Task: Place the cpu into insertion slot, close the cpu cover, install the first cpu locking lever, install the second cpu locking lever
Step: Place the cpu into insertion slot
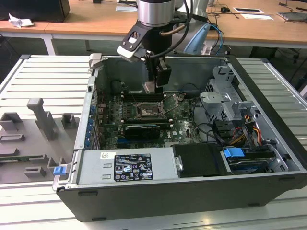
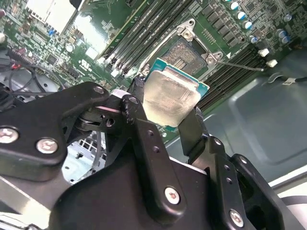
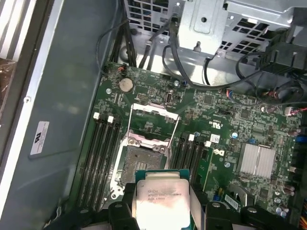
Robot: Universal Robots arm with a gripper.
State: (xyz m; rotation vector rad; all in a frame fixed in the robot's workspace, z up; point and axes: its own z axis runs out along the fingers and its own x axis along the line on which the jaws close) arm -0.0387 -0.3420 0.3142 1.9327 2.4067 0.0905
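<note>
Worktable (image 1: pixel 38 72): pale grey metal, ribbed in long parallel slats, reaching the exterior view's left and right edges. Grey moulded fixture blocks (image 1: pixel 41 120) stand near its left edge. Beyond its far edge is a row of wooden desks (image 1: pixel 86 23), light brown tops on white legs (image 1: pixel 48 45). On the desktops: a black box (image 1: pixel 33 9) at the far left, crumpled white paper (image 1: pixel 19 20) just beside it, flat white sheets (image 1: pixel 252 16) toward the right. Light even and soft, shadows faint.
</note>
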